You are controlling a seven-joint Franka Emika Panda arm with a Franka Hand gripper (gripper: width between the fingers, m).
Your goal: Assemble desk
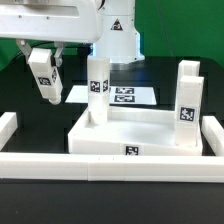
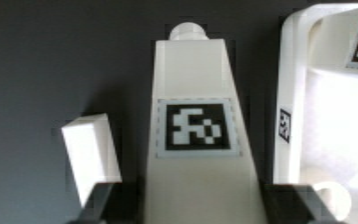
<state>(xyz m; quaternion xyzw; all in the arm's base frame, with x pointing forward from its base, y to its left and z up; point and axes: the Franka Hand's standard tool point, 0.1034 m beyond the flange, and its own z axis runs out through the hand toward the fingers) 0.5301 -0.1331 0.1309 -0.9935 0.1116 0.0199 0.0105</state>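
Starting with exterior view: end effector [image 1: 47,95] hangs above dark surface [image 1: 30,125] at exterior view's left, clamped on tagged leg [image 1: 43,72], tilted. Open dark room beneath it. Tabletop [image 1: 135,135] lies centre, walls up, three legs standing in it: one [image 1: 97,85] at far corner, two [image 1: 188,100] at exterior view's right. Border rail [image 1: 90,163] bounds near edge. Marker board [image 1: 125,96] behind tabletop, partly hidden.

Wrist view: held leg [image 2: 202,130] fills frame, lower end cut off. Finger pad [image 2: 91,150] beside it; contact point hidden. Tabletop edge [image 2: 327,100] near, blurred.
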